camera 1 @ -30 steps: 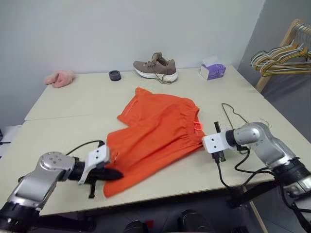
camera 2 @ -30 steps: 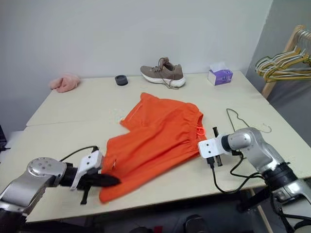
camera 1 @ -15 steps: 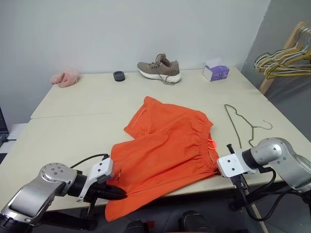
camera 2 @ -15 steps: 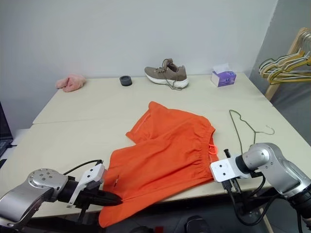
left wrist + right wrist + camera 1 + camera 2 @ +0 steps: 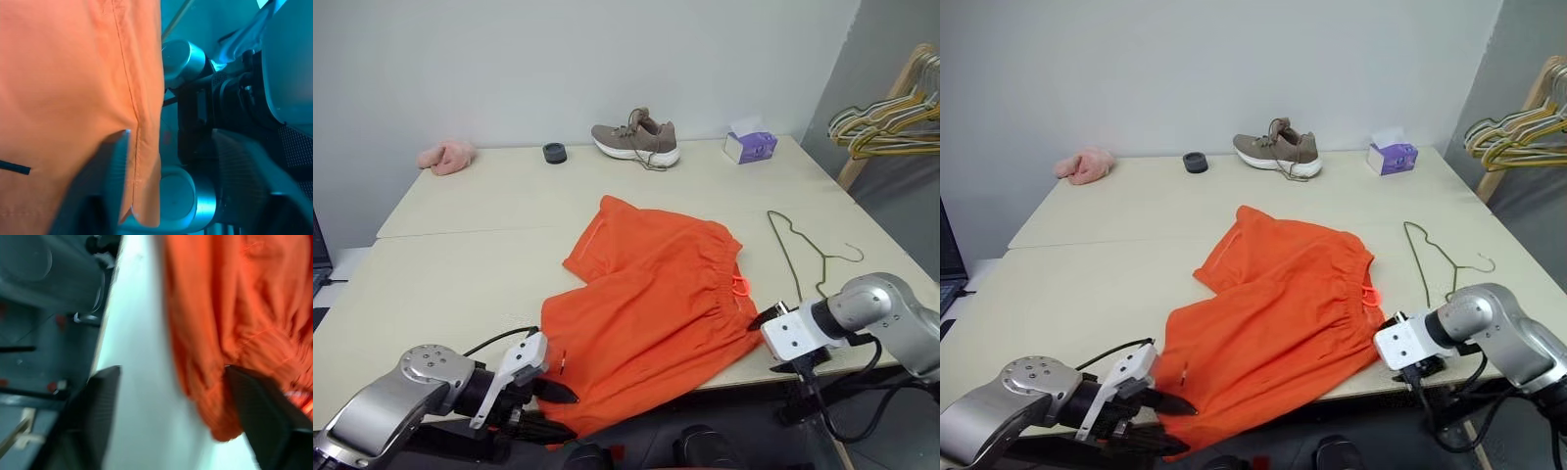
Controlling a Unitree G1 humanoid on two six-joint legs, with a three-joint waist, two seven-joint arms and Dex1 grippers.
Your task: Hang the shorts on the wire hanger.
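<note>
Left wrist view shows the shorts' (image 5: pixel 73 98) seamed edge between the left gripper's (image 5: pixel 166 181) parted fingers; right wrist view shows their waistband between the right gripper's (image 5: pixel 171 416) spread fingers. One wire hanger (image 5: pixel 790 245) lies beyond the right fingers

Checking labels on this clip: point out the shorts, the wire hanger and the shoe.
shorts (image 5: pixel 656 294), left eye view, middle of the cloth.
wire hanger (image 5: pixel 786 257), left eye view, long straight side.
shoe (image 5: pixel 634 143), left eye view, side of the upper.
</note>
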